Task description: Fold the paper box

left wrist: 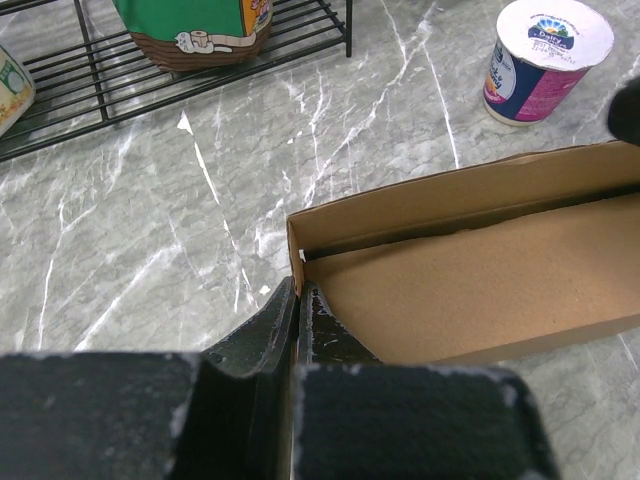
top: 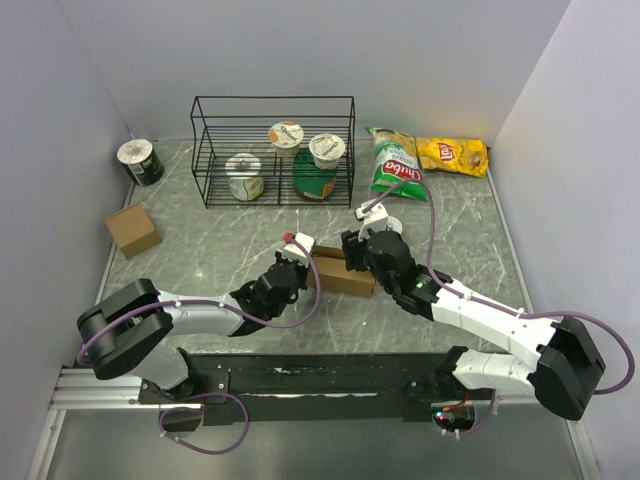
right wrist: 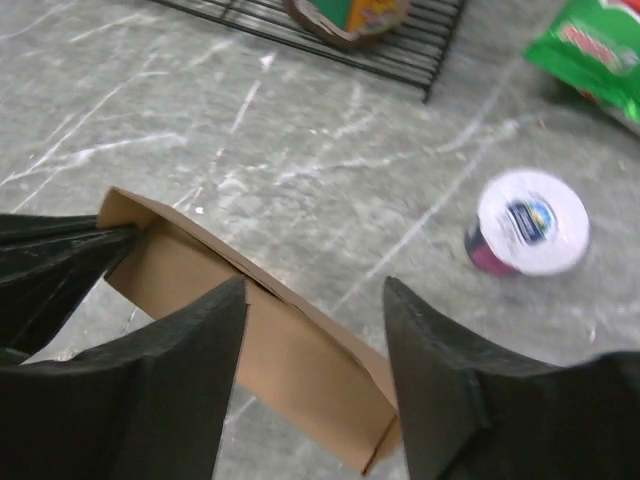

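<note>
The paper box [left wrist: 480, 290] looks light and easily creased — hold its walls near corners. The left tool [left wrist: 297, 300] pinches its end; the right tool [right wrist: 315, 340] stands wide.

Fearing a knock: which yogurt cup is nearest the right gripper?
The pink-sided yogurt cup on the table; the others sit in the wire rack.
</note>
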{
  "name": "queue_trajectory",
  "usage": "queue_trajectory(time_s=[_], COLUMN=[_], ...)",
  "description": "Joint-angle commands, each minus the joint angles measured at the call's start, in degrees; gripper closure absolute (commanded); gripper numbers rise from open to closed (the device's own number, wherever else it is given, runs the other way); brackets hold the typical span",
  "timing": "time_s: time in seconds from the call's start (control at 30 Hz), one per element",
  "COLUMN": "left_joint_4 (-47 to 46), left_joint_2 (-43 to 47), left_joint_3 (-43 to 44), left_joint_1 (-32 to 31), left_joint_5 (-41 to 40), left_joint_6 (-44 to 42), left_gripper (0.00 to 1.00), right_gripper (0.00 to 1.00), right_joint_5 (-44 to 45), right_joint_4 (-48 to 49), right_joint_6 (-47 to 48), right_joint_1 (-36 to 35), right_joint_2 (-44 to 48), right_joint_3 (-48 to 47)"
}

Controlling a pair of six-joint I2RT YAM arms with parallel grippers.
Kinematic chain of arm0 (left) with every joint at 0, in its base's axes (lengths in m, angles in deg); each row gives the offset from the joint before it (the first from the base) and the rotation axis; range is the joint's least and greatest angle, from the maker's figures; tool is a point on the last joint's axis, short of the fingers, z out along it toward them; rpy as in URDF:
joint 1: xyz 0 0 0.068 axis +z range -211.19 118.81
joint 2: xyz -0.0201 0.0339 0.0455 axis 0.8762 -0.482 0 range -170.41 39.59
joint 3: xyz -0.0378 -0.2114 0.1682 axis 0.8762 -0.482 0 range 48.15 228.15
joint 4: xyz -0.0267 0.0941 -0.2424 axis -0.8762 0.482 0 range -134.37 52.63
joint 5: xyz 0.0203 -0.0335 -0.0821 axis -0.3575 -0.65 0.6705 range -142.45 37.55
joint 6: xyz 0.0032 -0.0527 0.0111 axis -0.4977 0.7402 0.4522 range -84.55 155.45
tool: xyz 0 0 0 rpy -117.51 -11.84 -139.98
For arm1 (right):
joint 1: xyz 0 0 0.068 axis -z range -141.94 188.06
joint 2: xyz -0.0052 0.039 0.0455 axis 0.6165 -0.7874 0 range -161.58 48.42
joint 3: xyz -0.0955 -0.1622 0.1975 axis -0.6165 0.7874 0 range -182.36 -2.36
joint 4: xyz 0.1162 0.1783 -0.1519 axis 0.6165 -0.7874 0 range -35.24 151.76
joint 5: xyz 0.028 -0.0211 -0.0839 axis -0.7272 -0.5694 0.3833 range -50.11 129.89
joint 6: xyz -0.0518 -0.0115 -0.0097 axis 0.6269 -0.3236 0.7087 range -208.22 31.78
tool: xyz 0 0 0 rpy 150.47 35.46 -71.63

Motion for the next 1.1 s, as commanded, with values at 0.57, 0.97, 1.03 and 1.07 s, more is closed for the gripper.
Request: queue_trajectory(time_s=[0.57, 0.97, 1.03, 1.07], left_joint_4=[10.18, 11.67, 11.76, 11.67], left_joint_2=[-3.44, 0.33, 1.56, 2.09], left_joint_3=[0.28, 0.28, -0.07, -0.42], left_joint_1=[-1.92, -1.92, -2.00, -2.01], left_joint_5=[3.75, 4.81, 4.89, 4.98], left_joint_6=[1.33, 3.97, 3.97, 3.97], left_gripper=[0.98, 0.55, 0.44, 0.41], right_gripper=[0.54, 0.55, 0.55, 0.55], right_joint_5=[9.35, 16.30, 16.56, 16.74], right_joint_4=[4.70, 1.97, 1.79, 1.71], right_joint_6=[-7.14, -12.69, -12.60, -12.60], right_joint_1=[-1.25, -4.50, -4.59, -4.50], right_joint_2=[-8.08, -10.02, -10.02, -10.02], right_joint_3=[-1.31, 1.07, 1.07, 0.90])
